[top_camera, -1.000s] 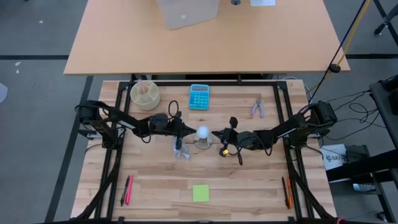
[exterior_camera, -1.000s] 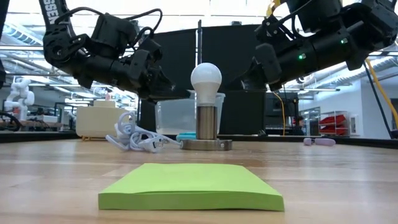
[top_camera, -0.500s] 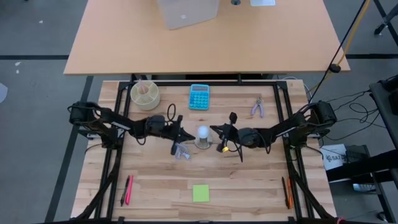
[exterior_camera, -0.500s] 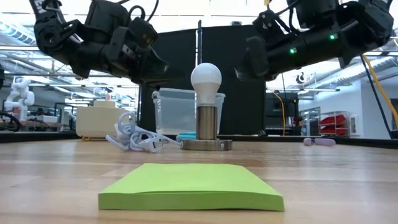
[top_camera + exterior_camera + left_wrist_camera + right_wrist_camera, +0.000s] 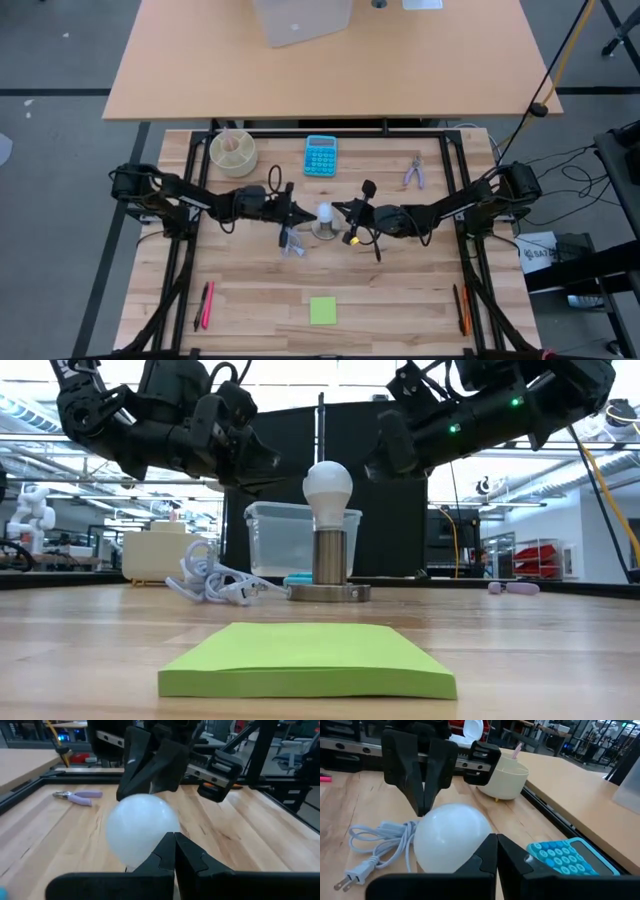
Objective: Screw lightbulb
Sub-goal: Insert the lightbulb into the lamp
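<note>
High view first, left to right: the left arm is reaching in from the table's left edge, its left gripper [image 5: 300, 213] sitting just beside the lightbulb [image 5: 325, 213], fingers pressed together and gripping nothing. The white cord [image 5: 290, 242] is lying just in front of that gripper, out of the way of the work. The bulb is standing upright in the metal socket [image 5: 329, 592] at mid-table, globe up, so it looks seated in the holder and either needs turning or is done; I cannot tell how far the thread is in. The right gripper [image 5: 346, 213] is sitting on the bulb's other side, also closed tight and empty. Both tips are pointing at the globe from opposite sides, probably to pinch or nudge it between them, since neither can wrap it while closed. Low view shows both grippers hanging level with the globe. The green sticky note [image 5: 308, 658] is lying near the front edge, unused.
</note>
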